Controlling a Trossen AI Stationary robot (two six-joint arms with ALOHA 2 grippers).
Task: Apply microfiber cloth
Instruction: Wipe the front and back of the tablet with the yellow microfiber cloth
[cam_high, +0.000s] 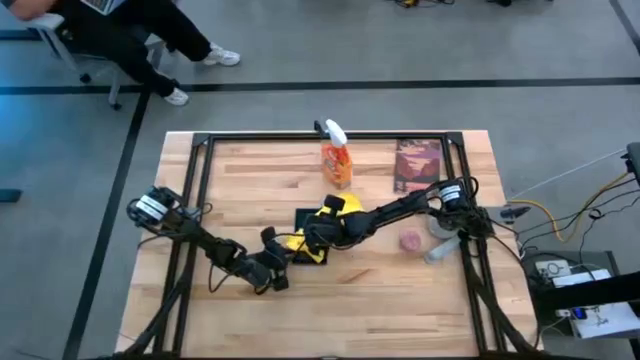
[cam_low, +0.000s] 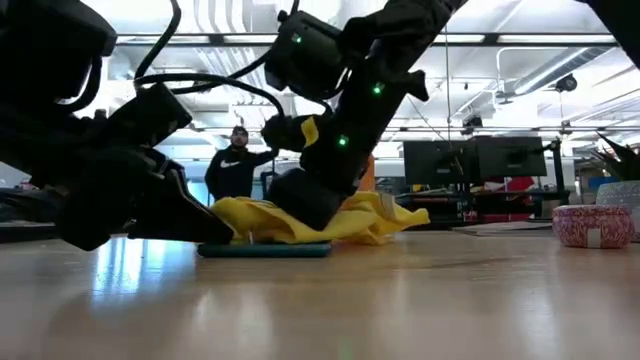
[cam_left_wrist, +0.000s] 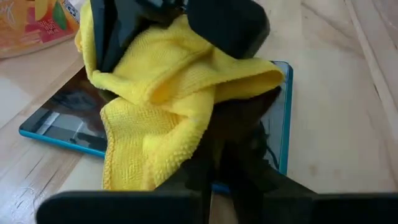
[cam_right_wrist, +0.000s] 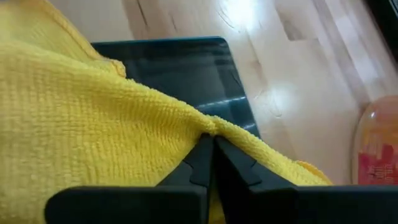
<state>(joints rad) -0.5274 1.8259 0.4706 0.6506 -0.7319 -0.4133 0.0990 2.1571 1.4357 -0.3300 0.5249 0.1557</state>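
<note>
High view shows both arms meeting mid-table over a black tablet (cam_high: 303, 218), where the microfiber cloth (cam_high: 335, 212) lies bunched on the screen. The right tool (cam_right_wrist: 212, 140) is clamped on a fold of the cloth, its two dark fingers pressed together with yellow pile pinched between them. The left tool (cam_high: 278, 262) sits low over the tablet; whether it is apart or together cannot be told, though its wrist camera looks straight at the heaped cloth.

Risk, as judged from here: the cloth is gathered into a thick ridge rather than spread flat, so a wipe could drag only a narrow band across the glass, or the hard fingertips could meet the screen. The tablet lies loose on smooth wood and might slide or turn under a sideways pull. An orange spray bottle (cam_high: 337, 158) stands near, behind the tablet, and a wide sweep of the right arm could tip it.

Materials: the cloth is bright yellow, soft, with a fine looped weave and a stitched hem, draping in deep folds. The tablet is thin, flat and glossy, edged in teal. The table (cam_high: 330, 300) is pale planked wood with a slight sheen. A pink round tin (cam_high: 410, 241) rests well apart, to the right.
</note>
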